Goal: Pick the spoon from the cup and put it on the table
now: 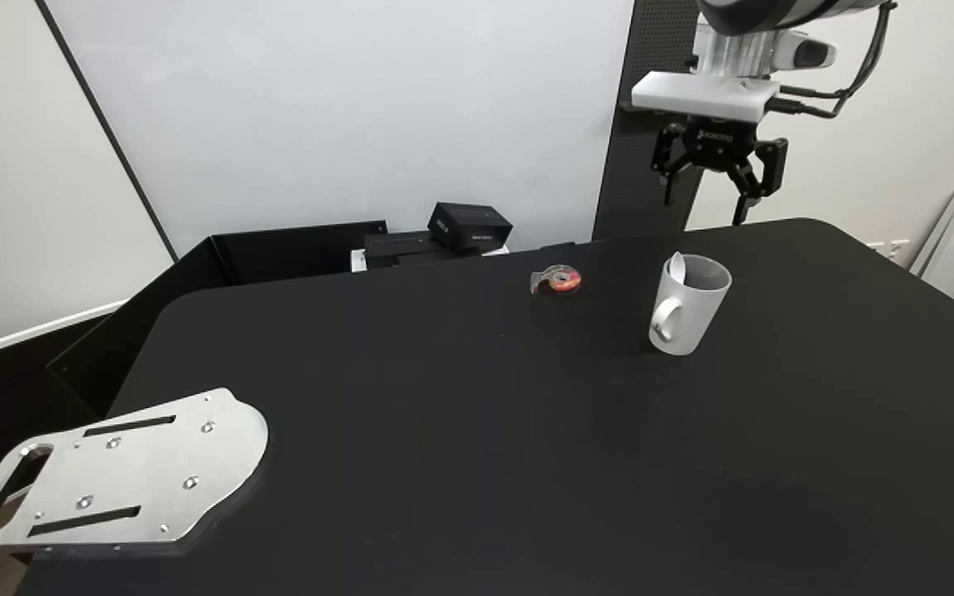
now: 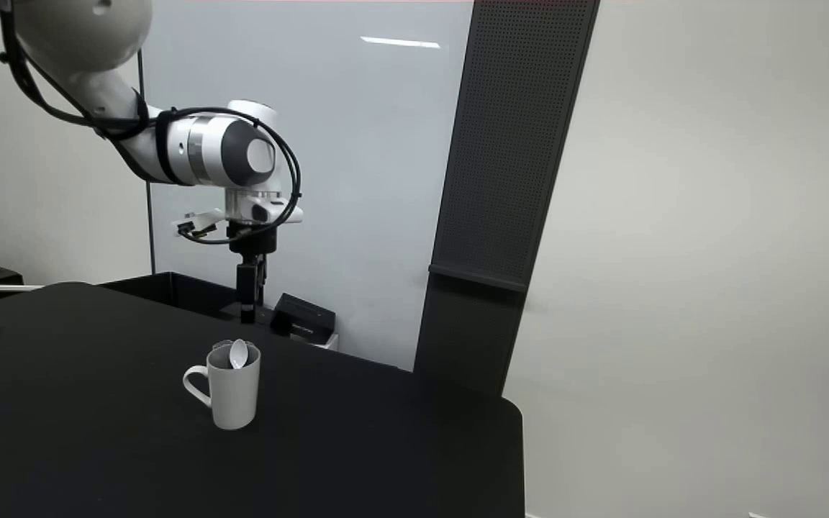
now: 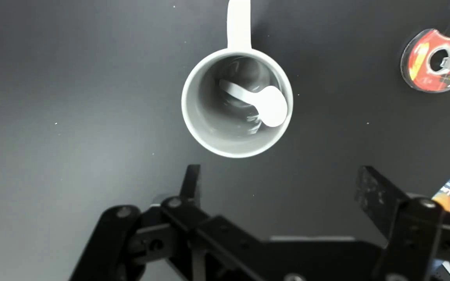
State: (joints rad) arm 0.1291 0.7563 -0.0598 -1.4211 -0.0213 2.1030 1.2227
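The white cup stands upright on the black table; it also shows in an exterior view and in the wrist view. The white spoon leans inside the cup with its bowl end up at the rim. The spoon also shows in an exterior view and in the wrist view. My gripper is open, points down and is empty, above and apart from the cup. In the wrist view the fingertips are wide apart, just below the cup's rim in the picture.
A red-orange tape dispenser lies near the cup; it also shows in the wrist view. A grey metal plate lies at the table's edge. A black box sits beyond the far edge, before a whiteboard wall.
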